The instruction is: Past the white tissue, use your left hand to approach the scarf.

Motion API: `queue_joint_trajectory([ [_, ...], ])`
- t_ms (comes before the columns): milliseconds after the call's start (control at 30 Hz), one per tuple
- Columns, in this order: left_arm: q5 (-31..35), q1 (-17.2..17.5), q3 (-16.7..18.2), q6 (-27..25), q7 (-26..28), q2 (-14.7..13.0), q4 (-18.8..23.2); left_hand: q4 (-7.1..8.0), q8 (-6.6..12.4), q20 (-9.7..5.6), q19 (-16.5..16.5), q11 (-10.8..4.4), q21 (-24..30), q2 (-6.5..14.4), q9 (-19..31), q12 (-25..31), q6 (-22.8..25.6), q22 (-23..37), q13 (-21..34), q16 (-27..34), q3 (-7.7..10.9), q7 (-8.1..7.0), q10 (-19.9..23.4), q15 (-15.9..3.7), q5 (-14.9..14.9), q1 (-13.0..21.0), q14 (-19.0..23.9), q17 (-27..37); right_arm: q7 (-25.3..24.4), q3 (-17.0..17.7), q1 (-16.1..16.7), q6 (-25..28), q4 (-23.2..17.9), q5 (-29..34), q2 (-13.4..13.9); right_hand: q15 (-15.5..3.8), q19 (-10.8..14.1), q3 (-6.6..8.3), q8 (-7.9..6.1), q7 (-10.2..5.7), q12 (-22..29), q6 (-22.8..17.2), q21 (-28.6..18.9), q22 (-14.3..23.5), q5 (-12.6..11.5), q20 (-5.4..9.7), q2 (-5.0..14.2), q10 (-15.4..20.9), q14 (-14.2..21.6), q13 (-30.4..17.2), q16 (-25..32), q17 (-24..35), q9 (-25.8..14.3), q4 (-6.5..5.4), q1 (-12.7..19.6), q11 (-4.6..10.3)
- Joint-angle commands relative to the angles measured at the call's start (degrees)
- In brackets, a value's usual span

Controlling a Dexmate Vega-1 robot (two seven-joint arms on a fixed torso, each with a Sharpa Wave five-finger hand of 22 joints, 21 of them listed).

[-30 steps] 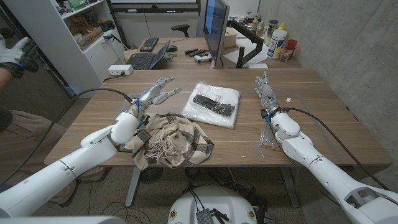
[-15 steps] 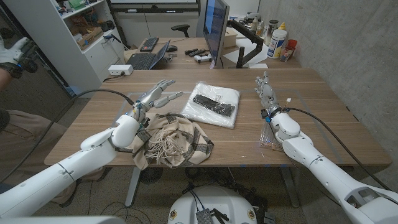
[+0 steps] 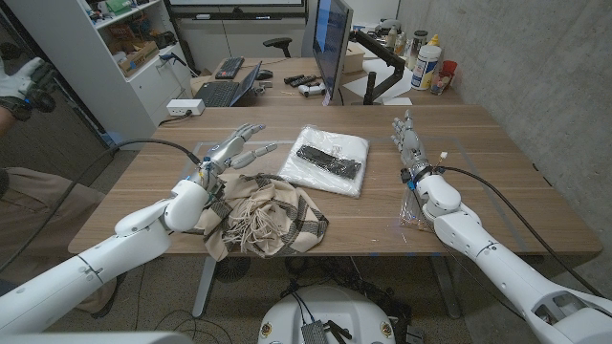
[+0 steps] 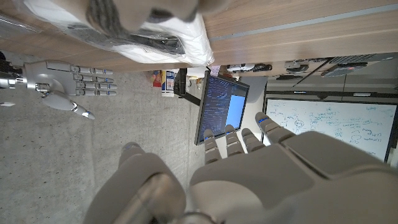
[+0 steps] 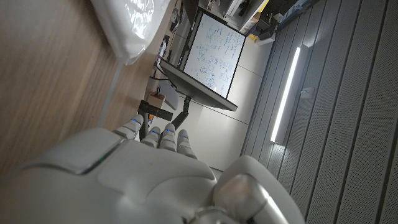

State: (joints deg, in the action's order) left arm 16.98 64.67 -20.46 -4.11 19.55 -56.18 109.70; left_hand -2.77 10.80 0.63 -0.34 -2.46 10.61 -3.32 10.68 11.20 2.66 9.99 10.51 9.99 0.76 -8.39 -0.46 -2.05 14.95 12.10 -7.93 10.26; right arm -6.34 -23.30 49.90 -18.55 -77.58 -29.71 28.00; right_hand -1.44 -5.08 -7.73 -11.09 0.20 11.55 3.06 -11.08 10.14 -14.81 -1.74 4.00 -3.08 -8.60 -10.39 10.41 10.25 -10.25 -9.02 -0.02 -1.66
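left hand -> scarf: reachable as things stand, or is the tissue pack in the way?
Probably yes. The left hand is open, fingers spread, above the table just beyond the scarf, which lies heaped right beside that arm's wrist. The white tissue pack sits off to the side toward the right hand, not between them.

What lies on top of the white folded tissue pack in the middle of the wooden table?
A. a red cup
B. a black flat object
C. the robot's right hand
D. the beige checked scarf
B: in the head view a black flat object lies on the white folded tissue pack, while the beige checked scarf lies apart, nearer the table's front edge.
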Motion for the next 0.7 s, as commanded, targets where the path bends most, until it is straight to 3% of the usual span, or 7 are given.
queue_joint_trajectory([
  [33, 1.37, 1.26, 0.92, 0.97, 0.23, -1.47, 0.30, -0.31, 0.32, 0.00, -0.01, 0.02, 0.40, -0.80, 0.16, 0.20, 0.20, 0.16, 0.27, 0.57, -0.38, 0.05, -0.41, -0.39, 0.16, 0.20, -0.72, 0.12, -0.64, 0.39, 1.13, 1.05, -1.97, -0.23, 0.83, 0.11, -0.48, -0.28, -0.16, 0.29, 0.38, -0.29, -0.01, 0.18, -0.37, 0.05, 2.32, 0.30, 0.00, -0.20, 0.22, 0.15, -0.22, 0.00, 0.32, -0.20],
  [167, 1.85, 1.27, 0.80, 1.23, 0.44, -1.29, -0.02, -0.32, 0.33, -0.07, 0.10, -0.08, 0.45, -0.84, 0.16, 0.18, 0.18, 0.16, 0.27, 0.58, -0.43, 0.05, -0.50, -0.39, 0.18, 0.17, -0.73, 0.12, -0.84, 0.53, 1.54, 1.27, -2.37, -0.38, 0.99, 0.15, -0.45, -0.31, -0.47, 0.62, 0.43, -1.27, -0.05, 0.18, -0.38, 0.07, 2.32, 0.38, 0.05, -0.20, 0.24, 0.15, -0.22, 0.01, 0.33, -0.13],
  [300, 2.04, 1.73, 1.02, 1.49, 1.20, -0.97, 0.04, -0.34, 0.34, -0.15, 0.29, -0.13, 0.53, -0.88, 0.15, 0.18, 0.19, 0.16, 0.27, 0.58, -0.48, 0.08, -0.54, -0.25, 0.21, 0.15, -0.79, 0.12, -1.04, 0.73, 1.83, 1.45, -2.98, -0.20, 1.48, 0.08, -0.42, -0.36, 0.11, 0.66, 0.45, -0.02, -0.08, 0.18, -0.38, 0.05, 2.32, 0.38, 0.24, -0.19, 0.30, 0.15, -0.22, 0.03, 0.33, -0.12],
  [700, 3.02, 1.67, 0.68, 1.07, 1.01, -0.59, 0.17, -0.39, 0.36, -0.19, 0.40, -0.11, 0.57, -0.95, 0.15, 0.20, 0.19, 0.17, 0.27, 0.59, -0.59, 0.08, -0.58, -0.19, 0.29, 0.11, -0.84, 0.11, -0.14, 0.75, 1.18, 0.63, -1.39, -0.39, 1.16, 0.10, -0.30, -0.37, 0.13, 0.69, 0.55, -0.04, -0.14, 0.18, -0.38, 0.00, 2.34, 0.62, 0.44, -0.19, 0.36, 0.14, -0.22, 0.05, 0.35, -0.02],
])
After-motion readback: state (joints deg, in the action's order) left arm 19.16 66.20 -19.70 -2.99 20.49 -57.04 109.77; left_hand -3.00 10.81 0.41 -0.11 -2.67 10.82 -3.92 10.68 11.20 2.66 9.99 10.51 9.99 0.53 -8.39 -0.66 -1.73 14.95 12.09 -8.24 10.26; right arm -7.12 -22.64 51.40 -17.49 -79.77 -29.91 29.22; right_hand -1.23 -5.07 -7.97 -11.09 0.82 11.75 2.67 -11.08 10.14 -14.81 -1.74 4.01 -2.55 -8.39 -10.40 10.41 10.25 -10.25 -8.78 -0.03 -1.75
